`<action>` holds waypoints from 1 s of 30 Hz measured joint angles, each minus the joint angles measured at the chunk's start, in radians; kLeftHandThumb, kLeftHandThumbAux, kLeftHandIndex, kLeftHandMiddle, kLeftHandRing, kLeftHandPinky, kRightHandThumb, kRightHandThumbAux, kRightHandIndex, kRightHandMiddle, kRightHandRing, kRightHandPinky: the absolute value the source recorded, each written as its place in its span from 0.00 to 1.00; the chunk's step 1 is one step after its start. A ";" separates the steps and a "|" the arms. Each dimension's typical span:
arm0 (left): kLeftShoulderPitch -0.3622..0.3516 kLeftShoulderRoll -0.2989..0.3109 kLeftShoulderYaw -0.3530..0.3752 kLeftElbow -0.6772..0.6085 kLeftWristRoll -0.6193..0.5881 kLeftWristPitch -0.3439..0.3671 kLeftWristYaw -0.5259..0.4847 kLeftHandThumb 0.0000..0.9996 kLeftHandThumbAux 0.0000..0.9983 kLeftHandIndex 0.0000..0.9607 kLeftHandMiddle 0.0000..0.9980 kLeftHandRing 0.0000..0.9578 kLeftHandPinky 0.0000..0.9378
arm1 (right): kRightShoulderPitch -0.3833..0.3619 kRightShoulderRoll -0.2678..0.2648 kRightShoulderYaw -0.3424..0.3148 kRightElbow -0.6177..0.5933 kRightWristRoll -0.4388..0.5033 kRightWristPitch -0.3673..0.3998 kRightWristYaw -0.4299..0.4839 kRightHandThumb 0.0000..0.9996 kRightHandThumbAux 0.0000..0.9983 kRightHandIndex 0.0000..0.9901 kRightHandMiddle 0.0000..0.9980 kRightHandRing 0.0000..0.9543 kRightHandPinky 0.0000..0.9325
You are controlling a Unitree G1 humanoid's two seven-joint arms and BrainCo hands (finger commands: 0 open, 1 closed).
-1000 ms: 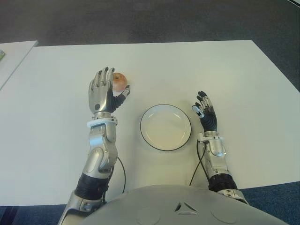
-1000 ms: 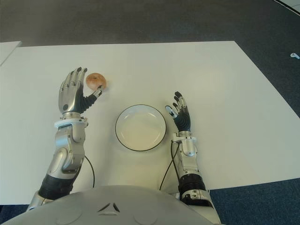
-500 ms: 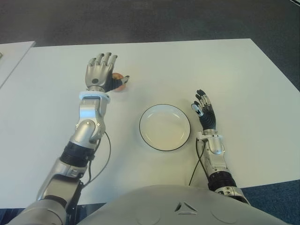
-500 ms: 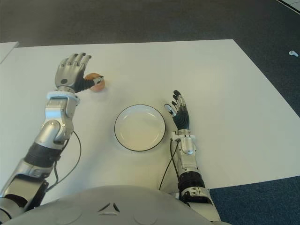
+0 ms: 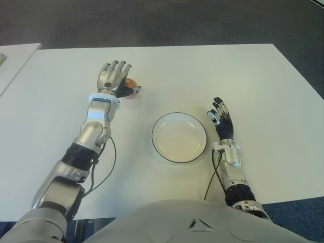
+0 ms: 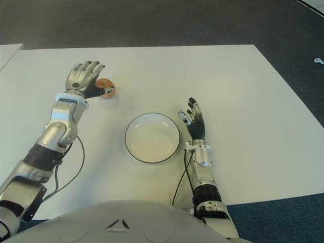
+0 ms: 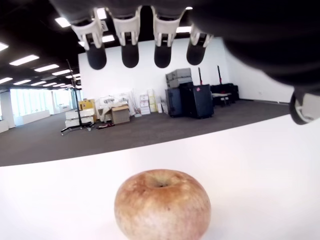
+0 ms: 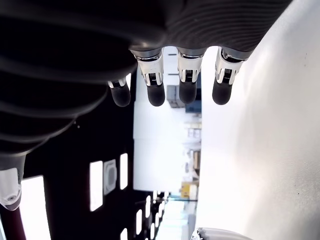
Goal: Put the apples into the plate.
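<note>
Reddish-yellow round apple is sitting on the white tabletop just beneath the left hand, whose spread fingers are holding nothing yet, so closing off-centre could be rolling it away from the black-rimmed white plate, while the right hand is idling open beside the plate.

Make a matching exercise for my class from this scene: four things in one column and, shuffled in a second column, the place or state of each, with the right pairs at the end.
Things
1. apple
2. plate
3. left hand
4. right hand

Places or states
A. open, shows beside the plate on its right side
B. empty, near the middle of the white table
C. fingers spread above the apple, not yet closed on it
D. sits on the table beneath an open hand

Pairs: 1-D, 2-B, 3-C, 4-A
</note>
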 measured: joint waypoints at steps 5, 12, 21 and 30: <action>-0.057 -0.003 -0.017 0.107 -0.042 -0.057 0.041 0.30 0.24 0.00 0.00 0.00 0.00 | -0.003 -0.001 0.004 0.000 -0.003 0.000 -0.007 0.13 0.47 0.00 0.00 0.00 0.00; -0.105 -0.015 -0.049 0.235 -0.077 -0.114 0.111 0.30 0.22 0.00 0.00 0.00 0.00 | -0.012 -0.002 0.004 0.006 -0.004 -0.004 -0.019 0.12 0.48 0.00 0.00 0.00 0.00; -0.193 -0.019 -0.098 0.445 -0.087 -0.168 0.191 0.30 0.22 0.00 0.00 0.00 0.00 | -0.036 -0.012 -0.003 0.043 -0.002 -0.023 -0.027 0.12 0.49 0.00 0.00 0.00 0.00; -0.285 -0.020 -0.146 0.648 -0.093 -0.208 0.258 0.29 0.22 0.00 0.00 0.00 0.00 | -0.054 -0.016 -0.009 0.069 0.001 -0.035 -0.036 0.12 0.49 0.00 0.00 0.00 0.00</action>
